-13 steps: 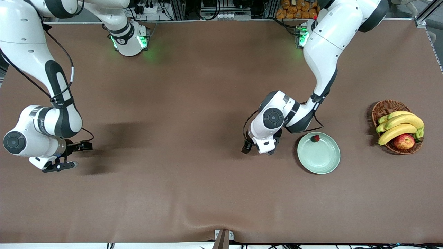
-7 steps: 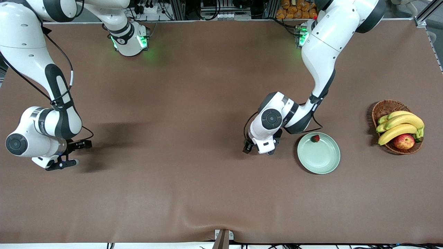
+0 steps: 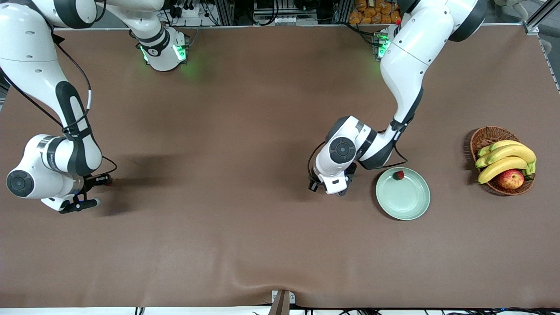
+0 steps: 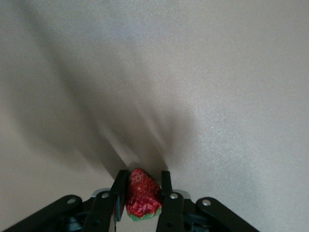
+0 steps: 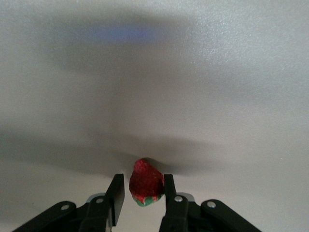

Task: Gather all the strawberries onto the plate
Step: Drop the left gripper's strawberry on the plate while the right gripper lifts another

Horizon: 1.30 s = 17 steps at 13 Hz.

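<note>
Between each gripper's pads, left gripper (image 4: pixel 141 194) pinches a soft strawberry (image 4: pixel 142 198) sidewise and right gripper is still closing on another; squeeze lightly, bruises easily.

Red strawberries (image 4: pixel 142 199), mint-green plate (image 3: pixel 415 210), brown table (image 3: pixel 245 131), yellow bananas (image 3: pixel 503 159).

You see two glossy white arms with dark grey joint bands and round grey caps, thin black cables looping along the forearms, and green lights glowing at both bases. Black finger assemblies carry small silver screws near the knuckles.
</note>
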Each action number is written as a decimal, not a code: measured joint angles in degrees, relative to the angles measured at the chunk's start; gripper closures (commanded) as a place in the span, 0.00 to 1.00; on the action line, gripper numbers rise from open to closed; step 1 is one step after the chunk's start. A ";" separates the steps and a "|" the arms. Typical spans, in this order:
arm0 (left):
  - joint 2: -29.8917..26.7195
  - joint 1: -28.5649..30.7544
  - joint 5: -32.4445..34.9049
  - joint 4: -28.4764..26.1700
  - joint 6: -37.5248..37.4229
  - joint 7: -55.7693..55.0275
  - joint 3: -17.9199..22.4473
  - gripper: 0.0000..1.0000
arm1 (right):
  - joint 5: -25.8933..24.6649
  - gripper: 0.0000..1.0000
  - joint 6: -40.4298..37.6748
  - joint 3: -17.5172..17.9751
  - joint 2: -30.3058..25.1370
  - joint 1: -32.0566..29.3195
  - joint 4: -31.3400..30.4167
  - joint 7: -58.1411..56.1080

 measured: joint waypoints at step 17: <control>-4.77 17.91 0.99 1.82 -14.83 42.84 0.57 1.00 | 18.73 1.00 -7.15 2.00 -2.59 14.09 4.44 23.71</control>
